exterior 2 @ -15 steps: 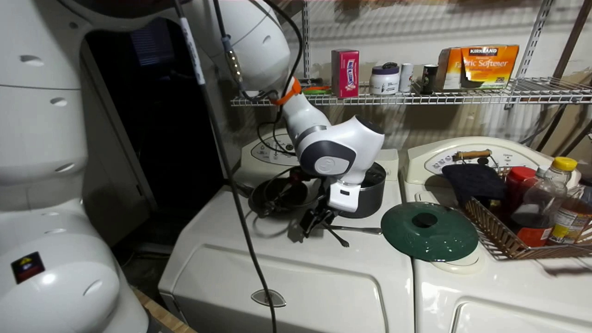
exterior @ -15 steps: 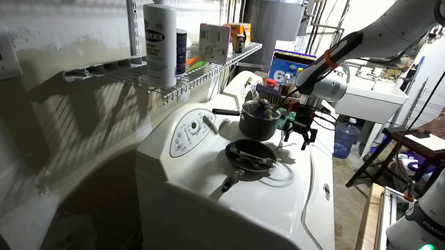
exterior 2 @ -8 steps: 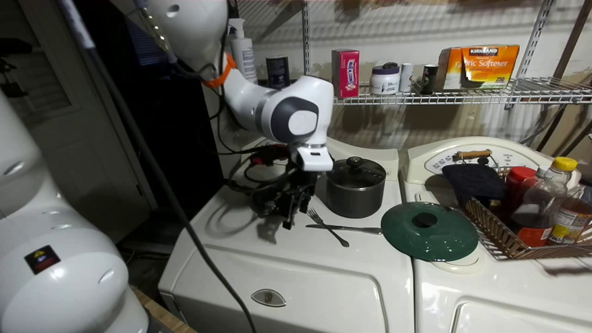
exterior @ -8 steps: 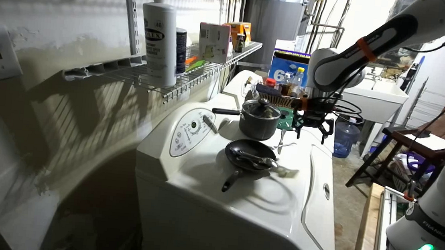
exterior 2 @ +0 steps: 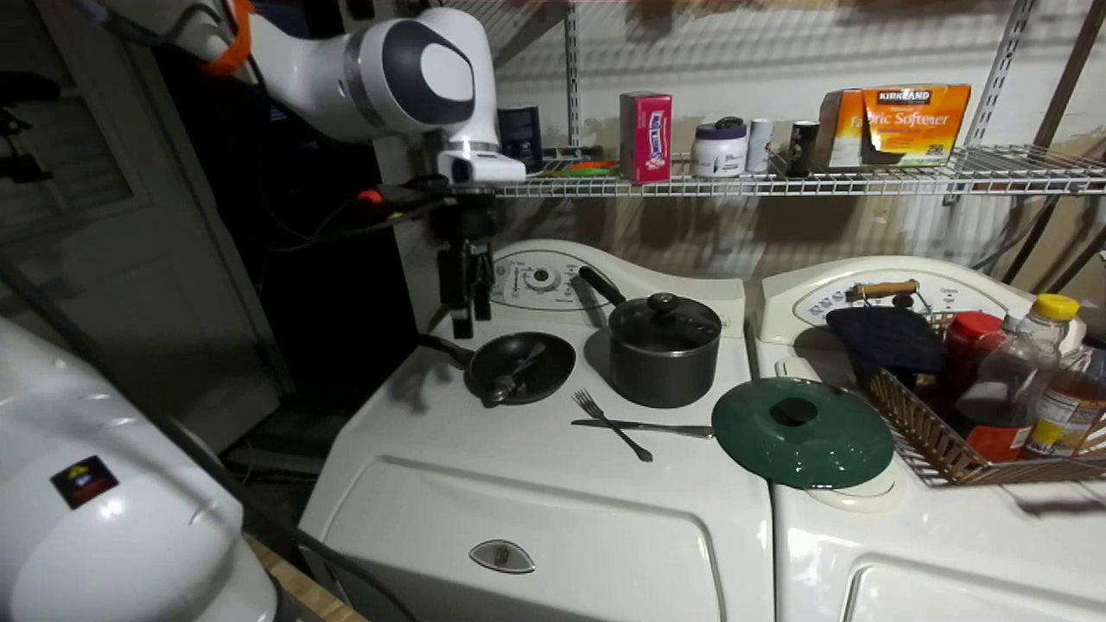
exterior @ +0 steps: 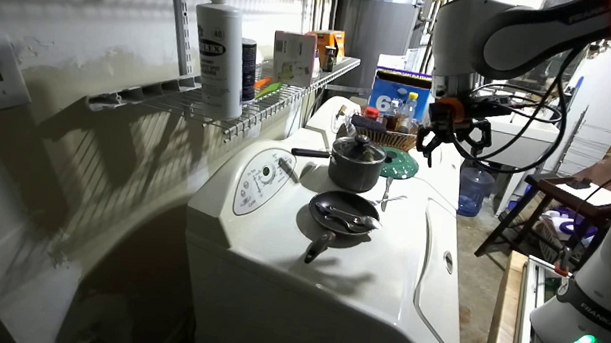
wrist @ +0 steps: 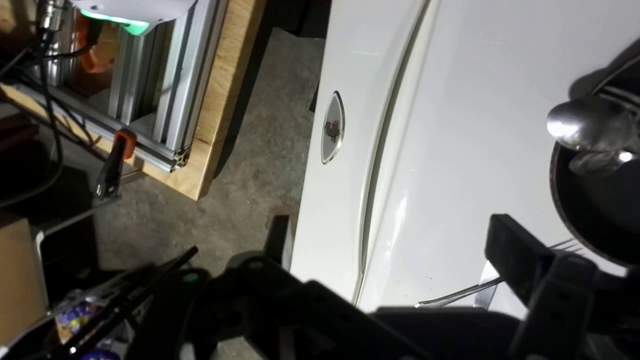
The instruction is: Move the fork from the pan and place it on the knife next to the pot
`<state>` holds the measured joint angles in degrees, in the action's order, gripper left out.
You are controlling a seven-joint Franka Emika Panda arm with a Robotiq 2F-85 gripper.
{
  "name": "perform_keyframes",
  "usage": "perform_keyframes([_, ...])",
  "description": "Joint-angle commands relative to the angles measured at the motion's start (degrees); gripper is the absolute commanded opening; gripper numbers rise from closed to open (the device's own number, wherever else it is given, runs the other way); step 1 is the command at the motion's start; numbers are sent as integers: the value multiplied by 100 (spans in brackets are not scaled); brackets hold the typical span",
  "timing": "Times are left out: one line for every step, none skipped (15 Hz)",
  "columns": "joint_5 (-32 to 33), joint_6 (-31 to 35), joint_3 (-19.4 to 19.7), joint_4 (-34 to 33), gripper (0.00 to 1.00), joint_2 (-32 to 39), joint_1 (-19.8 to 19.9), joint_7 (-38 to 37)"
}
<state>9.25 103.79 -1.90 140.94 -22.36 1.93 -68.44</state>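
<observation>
looks finished, far as the pictures go. slim silver metal fork lies across the straight silver metal knife, near the dark grey metal pot with knobbed glass lid, all on the glossy white laundry machine. fork is out of the small shallow round black frying pan; pan holds two shiny metal spoons. black two-fingered hand is spread wide, holding nothing, up in the air well apart from the fork. left to do: nothing i can see, maybe just park the hand.

in an exterior view the fork over the knife is clear; wrist view gets the fork but seems to hide most of the knife behind the hand, and leaves the pot out of frame. round green lid with black knob shows in both exterior views, not in the wrist view. wrist view has the spoon bowls close up, one poking past the pan rim. gap between fingers is plain there; in an exterior view the fingers nearly line up, so gap is hard to judge.
</observation>
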Motion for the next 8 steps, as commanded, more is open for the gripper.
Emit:
perform_keyframes([277, -709, -354, -323, 100, -402, -100, 695])
perform_keyframes([46, -397, -316, -146, 100, -279, 27, 371])
perform_keyframes([81, -528, -390, -216, 100, -370, 2, 489])
perform_keyframes([96, -582, -428, -253, 100, -423, -6, 558])
perform_keyframes([105, -593, -437, -259, 100, -445, -6, 602])
perform_keyframes([112, -595, -434, -259, 100, -442, -5, 624])
perform_keyframes([116, -595, -430, -259, 100, -433, -4, 632])
perform_keyframes([118, -595, -430, -259, 100, -428, -5, 635])
